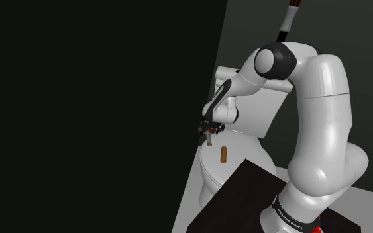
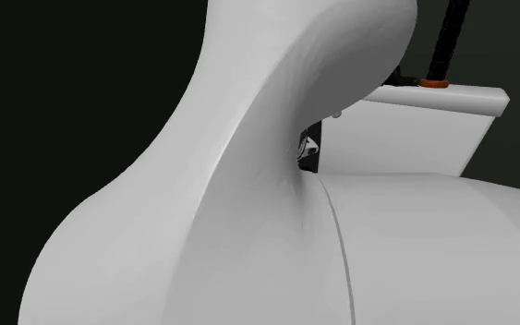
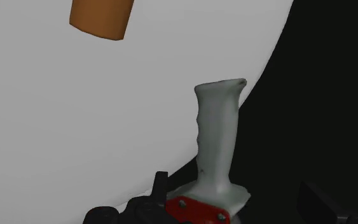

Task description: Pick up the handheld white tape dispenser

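At the shoulder view's centre the gripper (image 1: 208,136) hangs over the left rim of the white toilet lid (image 1: 241,147), presumably because the tape dispenser (image 3: 217,146), pale-handled and red-based, sits there just ahead of it, well apart from an orange cylinder (image 3: 101,18); whether the gripper clamps it, I cannot tell.

Smooth, matt pale tape dispenser (image 3: 217,143)
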Action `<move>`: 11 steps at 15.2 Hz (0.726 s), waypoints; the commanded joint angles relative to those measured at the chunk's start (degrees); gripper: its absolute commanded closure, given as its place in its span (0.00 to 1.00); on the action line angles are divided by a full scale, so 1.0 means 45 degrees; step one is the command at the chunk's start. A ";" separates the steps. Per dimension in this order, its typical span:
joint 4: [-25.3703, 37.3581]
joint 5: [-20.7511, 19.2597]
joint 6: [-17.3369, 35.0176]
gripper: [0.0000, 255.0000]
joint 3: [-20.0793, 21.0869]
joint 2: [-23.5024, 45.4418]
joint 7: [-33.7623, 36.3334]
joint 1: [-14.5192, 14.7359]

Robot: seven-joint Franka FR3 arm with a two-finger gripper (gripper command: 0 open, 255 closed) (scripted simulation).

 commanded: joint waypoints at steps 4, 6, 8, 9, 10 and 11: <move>0.0797 0.0222 0.0620 0.00 0.0518 0.1257 -0.0229 -0.0610; 0.0953 0.0252 0.0836 0.00 0.0677 0.1610 -0.0300 -0.0751; 0.1083 0.0266 0.1001 0.00 0.0794 0.1892 -0.0350 -0.0856; 0.1082 0.0264 0.1002 0.00 0.0795 0.1891 -0.0348 -0.0857; 0.1083 0.0263 0.1002 0.00 0.0794 0.1892 -0.0347 -0.0857; 0.1090 0.0261 0.0994 1.00 0.0794 0.1892 -0.0351 -0.0863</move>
